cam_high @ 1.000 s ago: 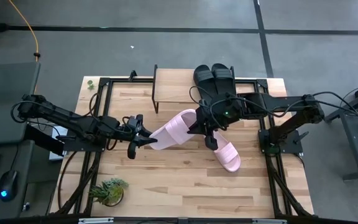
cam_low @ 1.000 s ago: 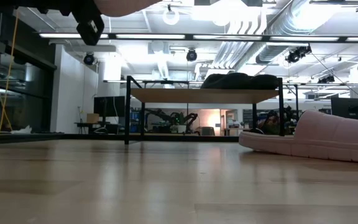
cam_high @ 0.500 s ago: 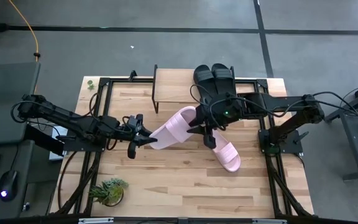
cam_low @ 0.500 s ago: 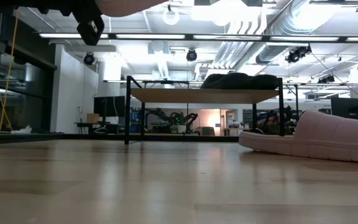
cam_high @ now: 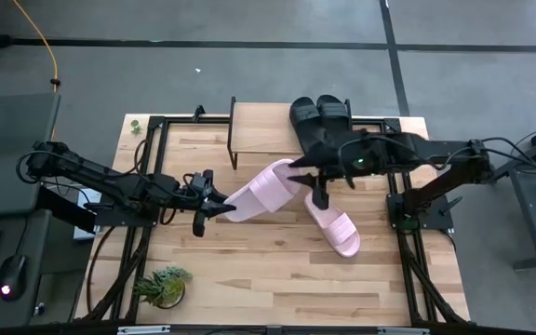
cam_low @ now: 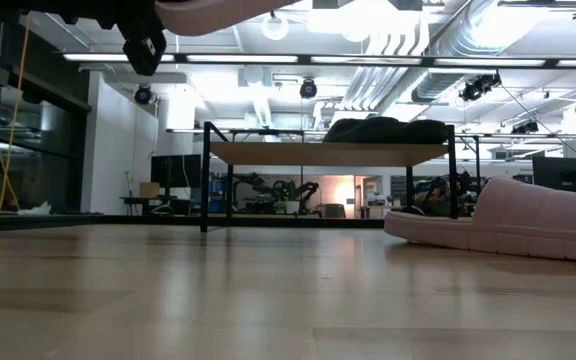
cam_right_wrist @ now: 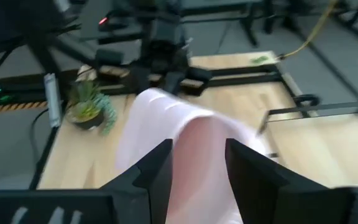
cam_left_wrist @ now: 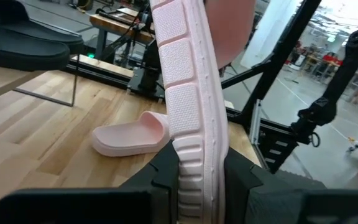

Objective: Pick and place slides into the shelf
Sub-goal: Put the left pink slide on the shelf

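One pink slide point(cam_high: 261, 189) hangs in the air over the table's middle, with my left gripper point(cam_high: 214, 207) shut on its left end. At its strap end stands my right gripper point(cam_high: 307, 179), open, both fingers just outside the open toe end. The other pink slide point(cam_high: 334, 226) lies sole down on the table to the right. Two black slides point(cam_high: 320, 115) sit on the right end of the shelf point(cam_high: 259, 127) at the far edge. My left gripper pinches the sole of the pink slide at the end away from the strap point(cam_left_wrist: 197, 165), one finger on the ribbed underside and one on the footbed. The fingers come level from the table's left. The slide is lifted clear and reaches away toward my right arm. My right gripper: I cannot tell whether its fingers touch the slide.
A small potted plant point(cam_high: 161, 285) stands near the front left corner. Black frame rails point(cam_high: 147, 167) run along both sides of the table. The left half of the shelf top is bare wood.
My right gripper has opened and drawn back a little toward the table's right edge and up, off the pink slide's strap end. The slide stays in the air in my left gripper.
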